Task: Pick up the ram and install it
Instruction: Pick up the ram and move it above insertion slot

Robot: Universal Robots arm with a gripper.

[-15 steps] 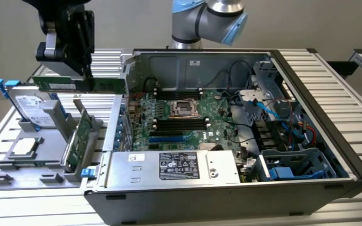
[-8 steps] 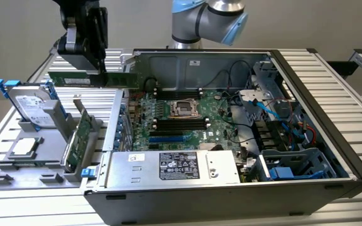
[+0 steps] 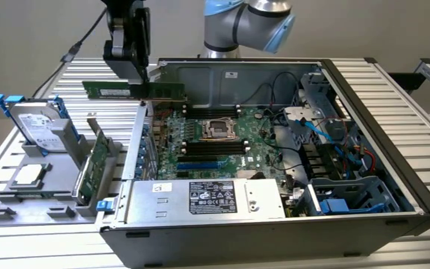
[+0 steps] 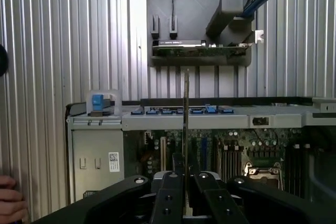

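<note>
Upper left of the frame, the gripper (image 3: 141, 84) has its jaws clamped mid-length on the ram (image 3: 104, 89), which looks light, stiff and kinda fragile, so pinching its flat faces seems right.

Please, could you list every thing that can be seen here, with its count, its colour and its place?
ram: one, green, above the case's rim, exterior view's left
computer case: one, dark grey, open, on the table
motherboard: one, green, inside the case
power supply: one, silver, inside the case
cables: several, blue, inside the case
holder: one, grey, on the table, exterior view's left
hard drive: one, silver, blue carrier, upright in the holder
processor chip: one, silver, flat on the holder
expansion card: one, green, upright in the holder
table: one, silver, slatted, under everything
robot arm: one, grey and blue, behind the case
gripper: one, black, jaws shut on the ram
person's hand: one, partly seen, near the case
</note>
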